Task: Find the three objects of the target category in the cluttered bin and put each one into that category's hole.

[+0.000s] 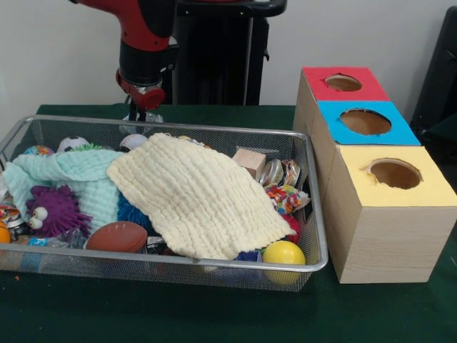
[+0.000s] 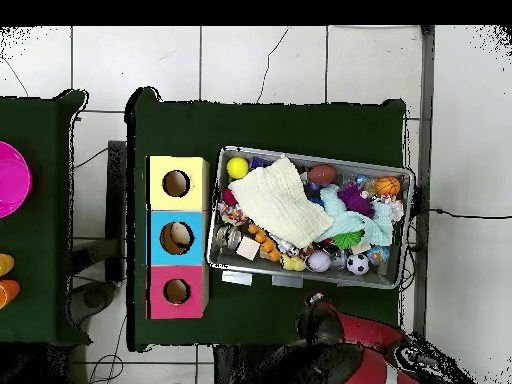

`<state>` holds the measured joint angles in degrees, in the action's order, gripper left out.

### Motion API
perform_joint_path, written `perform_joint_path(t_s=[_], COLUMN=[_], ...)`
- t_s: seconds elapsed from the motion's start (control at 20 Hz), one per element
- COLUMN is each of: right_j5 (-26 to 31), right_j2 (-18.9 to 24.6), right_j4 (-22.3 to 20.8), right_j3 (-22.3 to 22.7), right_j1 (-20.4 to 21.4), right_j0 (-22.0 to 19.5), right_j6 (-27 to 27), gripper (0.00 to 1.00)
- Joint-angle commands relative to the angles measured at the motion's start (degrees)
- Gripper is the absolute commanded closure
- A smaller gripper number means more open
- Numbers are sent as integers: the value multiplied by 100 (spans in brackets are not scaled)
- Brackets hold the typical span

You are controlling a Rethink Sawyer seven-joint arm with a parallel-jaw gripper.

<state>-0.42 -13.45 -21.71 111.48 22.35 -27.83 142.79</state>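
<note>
The bin (image 1: 178, 128) is a wide silver wire-mesh basket full of clutter. A cream cloth (image 1: 193, 196) and a mint cloth (image 1: 78, 179) cover most of it. Around them lie a purple fuzzy toy (image 1: 53, 211), a brown football (image 1: 118, 236), a yellow ball (image 1: 283, 254), a wooden block (image 1: 250, 161) and a soccer ball (image 1: 71, 143). Beside the bin stand three wooden boxes with holes, topped red (image 1: 318, 80), blue (image 1: 332, 118) and yellow (image 1: 357, 161). My gripper (image 1: 141, 114) hangs behind the bin's far rim, outside it and holding nothing visible. In the overhead view the arm's end (image 2: 320, 318) sits just outside the bin's rim (image 2: 300, 281).
In the overhead view the yellow (image 2: 155, 183), blue (image 2: 155, 238) and red (image 2: 155, 291) boxes line the bin's left side. Something pale shows inside the blue box's hole. A second table at the left holds a pink round thing (image 2: 10, 180).
</note>
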Motion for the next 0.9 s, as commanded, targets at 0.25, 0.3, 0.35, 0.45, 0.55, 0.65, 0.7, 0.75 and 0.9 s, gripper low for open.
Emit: perform_joint_path(t_s=[0.25,0.3,0.35,0.45,0.55,0.65,0.7,0.75,0.9], right_j5=[1029,1166,1324,1605,1821,1933,1976,2002,1991], right_j2=[686,714,735,740,725,745,749,758,777], right_j4=[-20,-1,18,63,70,80,71,66,31], right_j3=[-212,-137,-82,-2,36,79,89,90,98], right_j1=[464,642,809,1102,1312,1443,1481,1506,1525], right_j0=[42,43,51,102,171,190,201,208,229], right_j6=[-237,-273,-317,-363,-364,-332,-298,-282,-196], gripper=[100,100,100,100,100,100,100,100,100])
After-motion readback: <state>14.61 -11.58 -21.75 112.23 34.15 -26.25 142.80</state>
